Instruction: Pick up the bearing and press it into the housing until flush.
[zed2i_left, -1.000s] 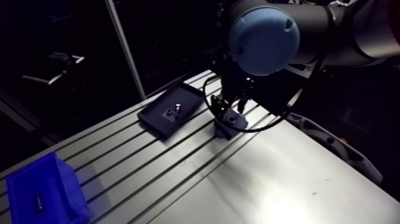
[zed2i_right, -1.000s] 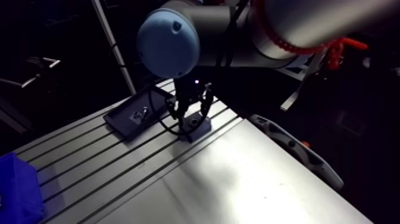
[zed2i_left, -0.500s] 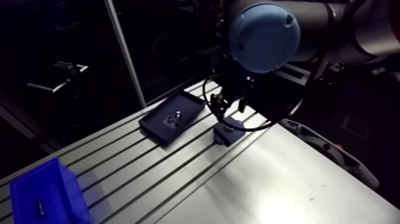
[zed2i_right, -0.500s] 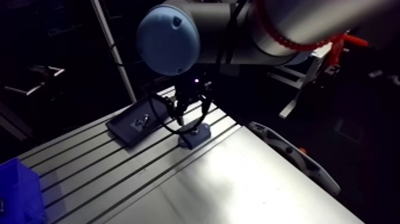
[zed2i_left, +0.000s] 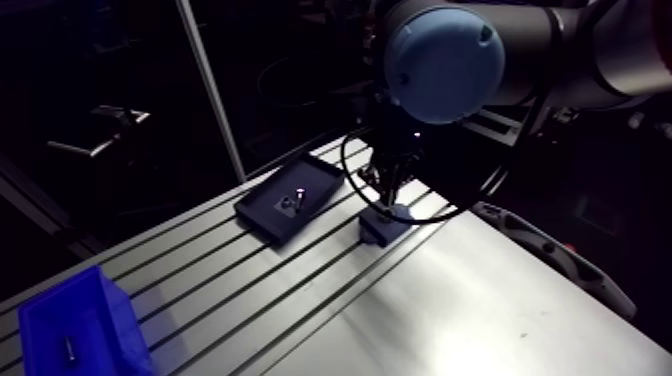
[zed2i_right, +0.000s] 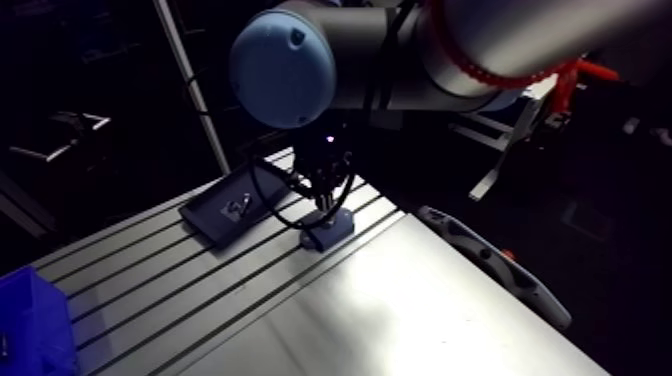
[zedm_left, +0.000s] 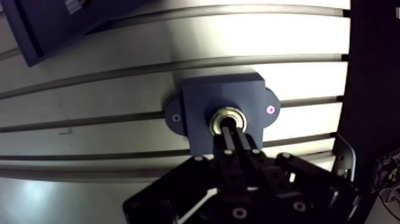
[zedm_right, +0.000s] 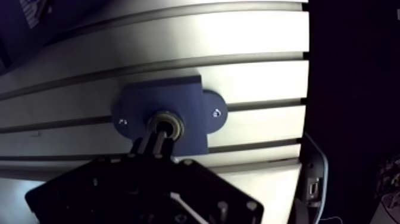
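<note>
A dark blue housing with two side ears lies on the slotted table. A shiny ring-shaped bearing sits in its round bore. In the wrist view my gripper is shut, its two fingers pressed side by side with nothing between them. Their tips rest at the bearing's near rim and hide part of it. In the arm view the gripper comes straight down onto the housing near the table's far side.
A shallow dark tray holding a small metal part lies just left of the housing. A blue bin stands at the table's near left corner. A grey curved rail runs along the right edge.
Earlier the fingers stood apart above the housing; now they have come together over the bearing. The housing has stayed in place.
</note>
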